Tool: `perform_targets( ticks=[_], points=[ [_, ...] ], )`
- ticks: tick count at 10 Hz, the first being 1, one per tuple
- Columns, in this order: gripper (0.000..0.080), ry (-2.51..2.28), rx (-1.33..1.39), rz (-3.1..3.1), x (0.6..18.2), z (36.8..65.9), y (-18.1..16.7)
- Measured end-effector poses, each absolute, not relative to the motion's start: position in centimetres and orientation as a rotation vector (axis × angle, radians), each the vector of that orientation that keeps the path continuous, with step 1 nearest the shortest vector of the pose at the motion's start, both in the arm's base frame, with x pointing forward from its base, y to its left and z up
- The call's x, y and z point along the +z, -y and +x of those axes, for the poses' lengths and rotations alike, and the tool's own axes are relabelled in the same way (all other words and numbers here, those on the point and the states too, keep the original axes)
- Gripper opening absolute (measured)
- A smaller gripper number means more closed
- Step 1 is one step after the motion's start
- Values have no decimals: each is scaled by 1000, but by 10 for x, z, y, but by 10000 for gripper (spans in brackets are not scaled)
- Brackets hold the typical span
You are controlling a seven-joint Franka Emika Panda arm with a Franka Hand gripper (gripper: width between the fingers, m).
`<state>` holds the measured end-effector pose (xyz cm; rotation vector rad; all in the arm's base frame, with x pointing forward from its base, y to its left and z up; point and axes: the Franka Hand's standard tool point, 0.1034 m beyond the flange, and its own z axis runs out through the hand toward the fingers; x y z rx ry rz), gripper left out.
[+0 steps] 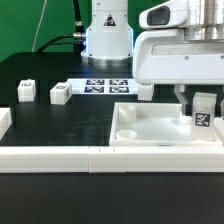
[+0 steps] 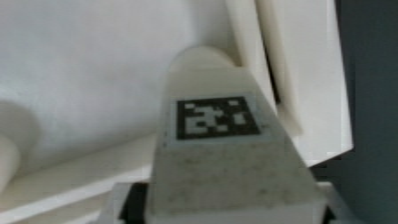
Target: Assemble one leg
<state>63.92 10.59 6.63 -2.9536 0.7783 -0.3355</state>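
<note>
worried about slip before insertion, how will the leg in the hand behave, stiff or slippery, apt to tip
The leg looks like rigid plastic, so probably stiff. Its smooth white faces may be slippery in the hand. Standing tall over the tray, it could tip if released.

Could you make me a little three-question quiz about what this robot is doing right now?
1. True or false: the gripper is shut on a leg over the white tray.
2. How many other small white blocks lie loose on the black table towards the exterior view's left? A) none B) two C) five
3. Fill in: the face of the held leg seen in the wrist view bears a black-and-white ______.

Key:
1. True; the leg hangs between the fingers near the tray's corner on the exterior view's right.
2. B; one block and another.
3. Marker tag.
</note>
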Motion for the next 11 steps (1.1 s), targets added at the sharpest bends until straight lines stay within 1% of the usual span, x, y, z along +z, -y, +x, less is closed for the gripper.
perform_targets(
  ticks=[4, 7, 8, 9, 10, 11],
  points=[
    [312, -1215, -342, -2813, 66, 636, -89],
    [315, -1268, -349, -2798, 66, 635, -83],
    [525, -1268, -349, -2798, 66, 635, -83],
    [525, -1268, -349, -2798, 66, 635, -83],
    [625, -1268, -349, -2798, 65, 635, -83],
    [642, -1268, -349, -2798, 65, 635, -83]
  ],
)
